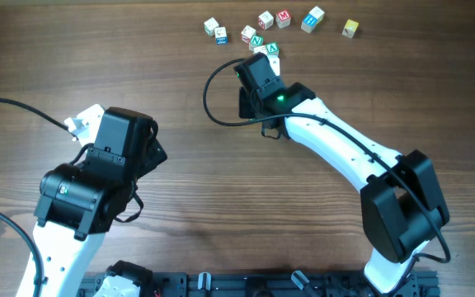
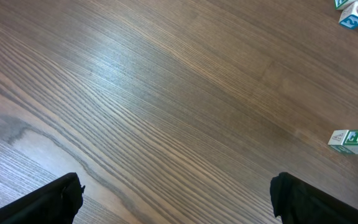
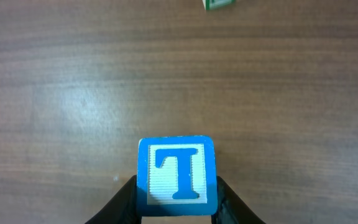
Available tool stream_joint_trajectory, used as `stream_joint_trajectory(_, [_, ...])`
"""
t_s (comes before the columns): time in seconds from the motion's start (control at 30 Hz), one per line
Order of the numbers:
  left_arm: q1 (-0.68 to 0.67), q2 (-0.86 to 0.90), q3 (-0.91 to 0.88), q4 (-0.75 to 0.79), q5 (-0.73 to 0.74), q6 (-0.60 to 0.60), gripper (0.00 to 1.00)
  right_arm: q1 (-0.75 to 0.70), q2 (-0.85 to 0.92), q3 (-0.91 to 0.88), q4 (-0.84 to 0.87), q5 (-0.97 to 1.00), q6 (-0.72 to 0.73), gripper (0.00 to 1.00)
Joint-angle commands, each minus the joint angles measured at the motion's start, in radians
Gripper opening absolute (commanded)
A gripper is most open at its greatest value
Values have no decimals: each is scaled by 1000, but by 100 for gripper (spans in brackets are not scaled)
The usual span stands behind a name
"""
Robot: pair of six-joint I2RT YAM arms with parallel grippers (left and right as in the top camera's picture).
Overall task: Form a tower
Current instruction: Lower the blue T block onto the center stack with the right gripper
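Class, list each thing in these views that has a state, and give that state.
left tool: open, empty.
right tool: shut on the blue T cube.
blue T cube: gripped, letter face toward the wrist camera.
yellow cube: lying loose, untouched.

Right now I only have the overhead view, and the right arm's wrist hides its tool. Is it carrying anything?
Observer: Yes. In the right wrist view the right tool is shut on a blue T cube, gripping it by two opposite sides with the T face towards the camera.
Operator: And the left tool? I can't read it from above.
Observer: The left wrist view shows the left tool open, its fingers spread wide with only bare wood between them.
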Motion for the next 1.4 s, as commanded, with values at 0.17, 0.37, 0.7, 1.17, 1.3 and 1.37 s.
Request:
stream_joint_trajectory(0.17, [10,-2,-9,3,5,-16,100,0,26,-45,32,41,-10,27])
stream_joint_trajectory(0.37, [10,-2,-9,3,5,-16,100,0,26,-58,47,41,-10,27])
stream_joint_trajectory(0.7, [10,-2,-9,3,5,-16,100,0,26,-101,99,40,-11,27])
stream_joint_trajectory(1.17, [10,-2,-9,3,5,-16,100,0,26,-101,117,-3,-63,26])
stream_joint_trajectory(1.3, [10,-2,-9,3,5,-16,100,0,26,-101,117,-2,-63,27])
stream_joint_trajectory(1.37, [10,-2,-9,3,5,-16,100,0,26,-101,116,-3,-63,26])
